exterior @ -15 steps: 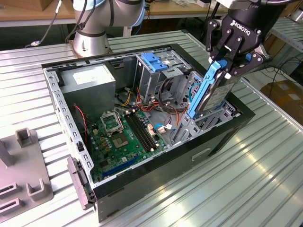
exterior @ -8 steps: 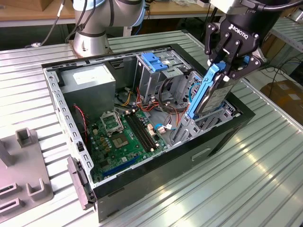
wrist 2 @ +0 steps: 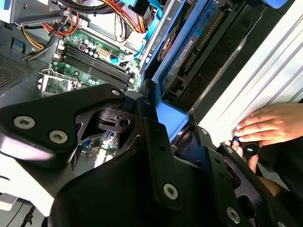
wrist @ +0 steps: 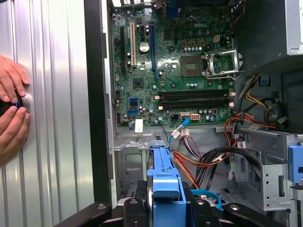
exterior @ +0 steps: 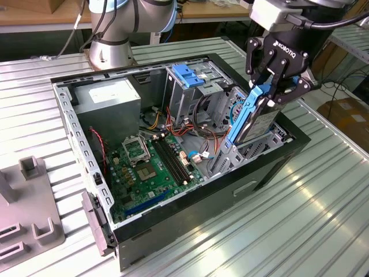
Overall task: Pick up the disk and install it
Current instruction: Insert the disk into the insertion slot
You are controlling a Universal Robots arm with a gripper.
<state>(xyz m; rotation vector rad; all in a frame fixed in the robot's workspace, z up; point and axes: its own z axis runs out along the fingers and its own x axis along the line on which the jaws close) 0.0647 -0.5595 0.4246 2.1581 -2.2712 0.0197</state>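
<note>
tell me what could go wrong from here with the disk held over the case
1. The gripper holds the disk on edge and tilted; it might jam against the metal bay frame.
2. Loose cables lie beside the bay and could get pinched.
3. A person's hand rests on the table near the case; a sideways swing might hit it.

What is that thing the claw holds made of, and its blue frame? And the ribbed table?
The disk in the tool looks like bare grey metal with a dull sheen. Its blue rails look like moulded plastic: even colour, matte. The table seems aluminium or steel: silvery, ribbed, with bright reflections.
</note>
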